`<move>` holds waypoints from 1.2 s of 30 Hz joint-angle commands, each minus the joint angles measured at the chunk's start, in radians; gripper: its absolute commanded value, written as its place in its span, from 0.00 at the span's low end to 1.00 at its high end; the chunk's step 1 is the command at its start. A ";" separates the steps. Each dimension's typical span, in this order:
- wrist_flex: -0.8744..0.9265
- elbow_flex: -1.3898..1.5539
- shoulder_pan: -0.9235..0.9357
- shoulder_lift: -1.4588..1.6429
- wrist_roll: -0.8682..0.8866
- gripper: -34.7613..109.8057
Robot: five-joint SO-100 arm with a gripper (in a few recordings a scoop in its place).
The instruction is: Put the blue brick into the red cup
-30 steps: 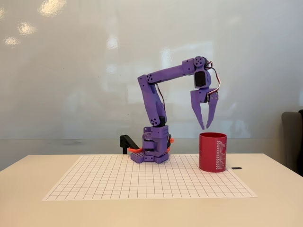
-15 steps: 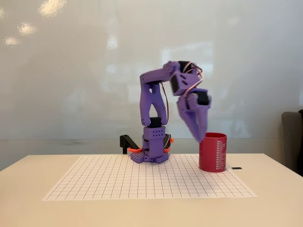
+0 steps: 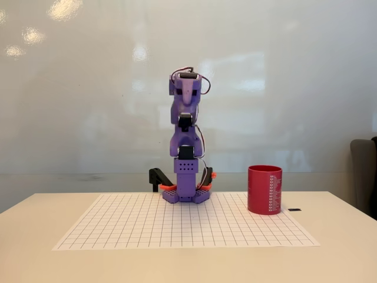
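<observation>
Fixed view: purple plastic arm [image 3: 185, 147] folded upright over its base, gripper facing the camera, jaw state impossible to tell. Dark-red cylindrical cup [image 3: 264, 189] upright on white grid sheet [image 3: 147, 227] on the bench, well right of the arm. Blue brick unseen.

Dark-red cup [image 3: 264, 189] with white print, purple arm [image 3: 186, 141], white black-gridded mat [image 3: 135, 227].
</observation>
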 commanded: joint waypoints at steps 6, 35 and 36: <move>-0.044 0.377 -0.037 0.296 -0.046 0.24; 0.261 0.796 -0.172 0.376 0.210 0.24; 0.261 0.796 -0.172 0.376 0.210 0.24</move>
